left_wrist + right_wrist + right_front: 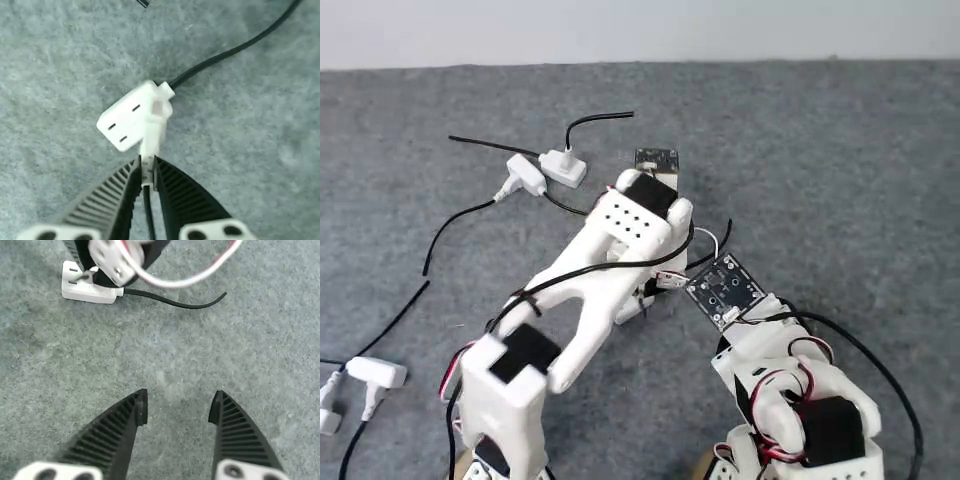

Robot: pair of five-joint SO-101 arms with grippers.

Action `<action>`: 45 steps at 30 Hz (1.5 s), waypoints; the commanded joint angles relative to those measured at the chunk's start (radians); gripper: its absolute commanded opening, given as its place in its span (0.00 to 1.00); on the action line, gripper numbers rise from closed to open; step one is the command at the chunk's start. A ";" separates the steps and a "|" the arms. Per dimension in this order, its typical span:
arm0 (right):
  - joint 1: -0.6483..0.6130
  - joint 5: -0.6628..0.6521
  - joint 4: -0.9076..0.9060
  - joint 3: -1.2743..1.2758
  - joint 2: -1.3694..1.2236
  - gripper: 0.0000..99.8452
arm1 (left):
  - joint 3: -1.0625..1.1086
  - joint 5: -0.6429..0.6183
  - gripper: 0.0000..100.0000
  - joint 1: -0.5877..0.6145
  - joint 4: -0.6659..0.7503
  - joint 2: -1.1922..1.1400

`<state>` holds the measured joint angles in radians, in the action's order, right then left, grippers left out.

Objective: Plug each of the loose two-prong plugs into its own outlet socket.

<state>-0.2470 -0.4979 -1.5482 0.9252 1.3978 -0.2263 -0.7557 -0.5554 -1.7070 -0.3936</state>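
We see the left gripper point(147, 163) closed on the tail of a white two-prong plug point(155, 122), with a thin black cord running back between its ribbed black fingers point(122, 187). The plug's front end is over the cable end of the top face of a white outlet socket block point(122, 117) lying on the grey carpet-like worktop point(840, 180). We cannot see the prongs. The block's slotted face is turned up, and its black cable point(235, 50) runs off across the worktop. In the high view the left arm point(610, 270) reaches from 7 o'clock to the centre and covers this pair. From the right wrist, part of that arm and its red and white wires stand in front of the same block point(82, 289). The right gripper point(178, 407) is part open over bare worktop, holding nothing, on the right arm point(770, 370) at 5 o'clock. Toward 10 o'clock from the centre, a second white plug point(527, 177) lies touching a second white socket block point(564, 167). At 8 o'clock by the edge lies a third white plug point(377, 373).
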 commanded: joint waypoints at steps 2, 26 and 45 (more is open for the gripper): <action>0.010 -0.011 0.015 -0.009 -0.021 0.22 | -0.087 -0.020 0.01 -0.002 -0.043 -0.005; 0.087 -0.009 0.024 -0.012 -0.021 0.22 | -0.081 0.270 0.22 -0.155 -0.049 0.609; 0.107 0.121 0.010 -0.279 -0.346 0.22 | 0.367 0.902 0.36 0.376 -0.014 1.310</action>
<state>-0.1458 -0.3982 -1.5405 0.7350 1.1324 0.0729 0.0253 -0.2961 -1.7254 0.8738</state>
